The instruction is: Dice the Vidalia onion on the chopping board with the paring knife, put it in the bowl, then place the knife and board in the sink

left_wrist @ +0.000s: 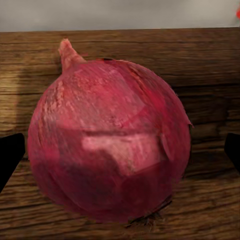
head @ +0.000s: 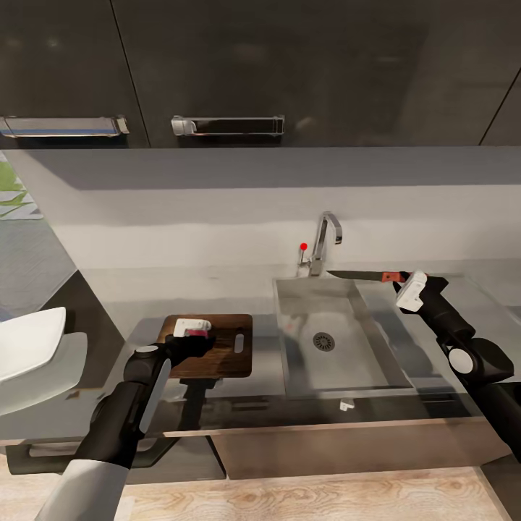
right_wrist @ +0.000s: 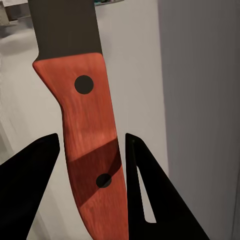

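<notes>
Bowl point(head: 29, 344) at nine o'clock on the worktop point(head: 108, 289). Left end effector point(head: 194, 331) open around onion point(left_wrist: 110, 137) on chopping board point(head: 221, 354). Sink point(head: 340, 340) centre. Right end effector point(head: 410, 291) at three o'clock, clamping paring knife point(head: 362, 275), blade pointing toward the tap point(head: 324, 242).

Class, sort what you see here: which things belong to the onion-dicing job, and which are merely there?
Job:
onion
board
knife
sink
bowl
countertop
left gripper
right gripper

Merely there:
tap
wall cabinets
cabinet handles
</notes>
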Tool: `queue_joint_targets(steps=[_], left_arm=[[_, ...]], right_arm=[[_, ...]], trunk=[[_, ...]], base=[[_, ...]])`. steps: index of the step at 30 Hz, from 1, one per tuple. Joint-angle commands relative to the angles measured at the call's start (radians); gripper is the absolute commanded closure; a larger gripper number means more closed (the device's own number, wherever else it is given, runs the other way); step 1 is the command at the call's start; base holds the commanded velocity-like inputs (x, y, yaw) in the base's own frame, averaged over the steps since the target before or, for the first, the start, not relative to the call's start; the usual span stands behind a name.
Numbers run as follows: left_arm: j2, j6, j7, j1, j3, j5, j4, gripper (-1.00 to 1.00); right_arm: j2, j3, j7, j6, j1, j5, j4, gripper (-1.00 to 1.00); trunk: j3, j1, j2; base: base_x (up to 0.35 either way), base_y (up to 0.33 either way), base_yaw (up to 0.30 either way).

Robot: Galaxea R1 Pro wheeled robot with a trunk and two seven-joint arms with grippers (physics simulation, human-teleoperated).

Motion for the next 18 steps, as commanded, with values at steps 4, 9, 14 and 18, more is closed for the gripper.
queue_joint_targets(steps=[4,9,14,18], left_arm=[[0.0,0.005,-0.002,-0.001,0.0,0.001,-0.001,-1.0],[0.0,0.005,-0.002,-0.001,0.001,0.001,-0.002,-1.0],[0.0,0.005,-0.002,-0.001,0.001,0.001,-0.009,-1.0],[0.001,0.005,-0.002,-0.001,0.002,0.001,-0.026,-1.0]], right_arm=[[0.0,0.001,0.003,0.002,-0.001,0.009,-0.001,1.0],[-0.001,0.001,0.003,0.002,-0.001,0.009,-0.001,1.0],[-0.001,0.001,0.003,0.002,-0.001,0.009,-0.001,1.0],[-0.001,0.006,0.003,0.002,-0.001,0.009,-0.001,1.0]], trunk=[[-0.002,0.001,-0.002],[-0.002,0.001,-0.002],[-0.002,0.001,-0.002],[-0.002,0.001,-0.002]], base=[[0.0,0.0,0.0],[0.0,0.0,0.0],[0.0,0.0,0.0],[0.0,0.0,0.0]])
